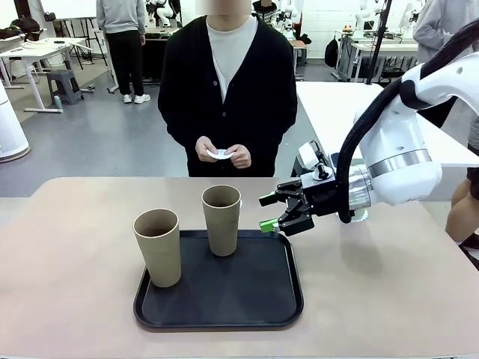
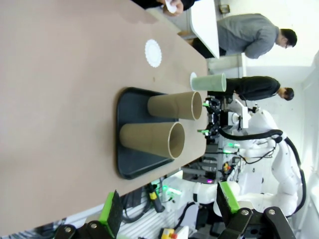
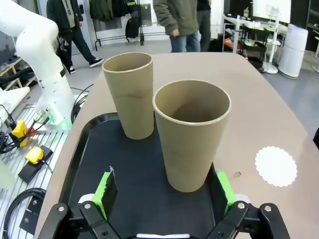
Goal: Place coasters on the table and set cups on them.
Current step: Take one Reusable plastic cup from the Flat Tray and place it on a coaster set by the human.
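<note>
- The table (image 1: 67,299), matte beige-pink, carries a black tray (image 1: 224,318) toward its robot side. A person (image 1: 224,90) stands across from the tray.
- The right gripper (image 1: 268,212) hovers at the tray's far right corner, fingers spread wide and empty. It points sideways at the rear cup (image 1: 221,218), with a gap showing between pads and cup wall.
- The left gripper (image 2: 169,206) hangs well apart from the tray on its left side, fingers also spread, holding nothing.
- The rear cup stands upright near the tray's far edge, and the front cup (image 1: 158,247) stands upright near the middle of its left edge. Both are tan, tall and tapered, and likely light, stiff and thin-walled, so easy to tip. The matte skin should give fair friction. The best hold looks to be across the wall at mid-height, below the rim, with a gentle squeeze.
- The green cup (image 2: 208,82) stands off the tray on its right side, on what looks like a coaster (image 2: 193,79).
- A bare coaster (image 3: 275,166) lies flat on the table just past the tray's far edge.
- A third coaster (image 1: 219,154) is pinched in the person's hands (image 1: 241,156), well beyond the tray. The discs look thin, flimsy and nearly weightless, and hard to pick off a flat top.
</note>
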Controlling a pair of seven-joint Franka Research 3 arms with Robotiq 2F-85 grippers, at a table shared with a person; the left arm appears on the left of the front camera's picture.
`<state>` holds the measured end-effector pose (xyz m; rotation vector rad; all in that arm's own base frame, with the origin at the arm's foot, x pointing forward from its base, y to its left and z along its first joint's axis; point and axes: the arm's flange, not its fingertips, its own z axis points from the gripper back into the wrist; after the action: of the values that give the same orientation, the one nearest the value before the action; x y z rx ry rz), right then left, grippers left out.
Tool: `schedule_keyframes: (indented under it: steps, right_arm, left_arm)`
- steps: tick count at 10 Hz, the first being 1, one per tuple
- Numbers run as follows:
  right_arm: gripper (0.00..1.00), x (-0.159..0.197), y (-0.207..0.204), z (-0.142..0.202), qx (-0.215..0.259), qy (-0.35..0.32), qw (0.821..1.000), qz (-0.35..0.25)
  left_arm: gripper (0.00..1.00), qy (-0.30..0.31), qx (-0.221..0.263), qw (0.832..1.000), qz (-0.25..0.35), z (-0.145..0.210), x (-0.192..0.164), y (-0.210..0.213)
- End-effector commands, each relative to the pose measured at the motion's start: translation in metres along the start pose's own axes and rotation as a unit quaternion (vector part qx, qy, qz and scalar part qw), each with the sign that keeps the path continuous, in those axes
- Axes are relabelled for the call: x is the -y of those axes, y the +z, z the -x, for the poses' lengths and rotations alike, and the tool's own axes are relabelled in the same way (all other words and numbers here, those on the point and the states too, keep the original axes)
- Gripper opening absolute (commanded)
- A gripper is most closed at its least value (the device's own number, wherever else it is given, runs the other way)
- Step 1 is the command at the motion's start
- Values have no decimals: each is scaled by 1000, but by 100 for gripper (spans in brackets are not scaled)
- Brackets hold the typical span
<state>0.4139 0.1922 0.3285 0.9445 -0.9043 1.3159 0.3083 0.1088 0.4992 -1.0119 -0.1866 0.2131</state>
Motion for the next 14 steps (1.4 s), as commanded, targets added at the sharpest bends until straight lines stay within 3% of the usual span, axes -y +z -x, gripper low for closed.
schedule_keyframes:
  steps: [1, 6, 11, 14]
  right_arm:
    - [100, -7, 5, -6, 0, 7, 1000, 3]
    - [100, 7, -5, -5, 15, 26, 999, -15]
    - [100, 36, -24, 35, 36, -1, 999, 17]
    - [100, 39, -48, 43, 18, -6, 1000, 7]
  left_arm:
    - [100, -3, 2, 1000, 7, 1, 0, 1]
    - [100, -3, 2, 1000, 7, 1, 0, 1]
    - [100, -3, 2, 1000, 7, 1, 0, 1]
    - [100, -3, 2, 1000, 7, 1, 0, 1]
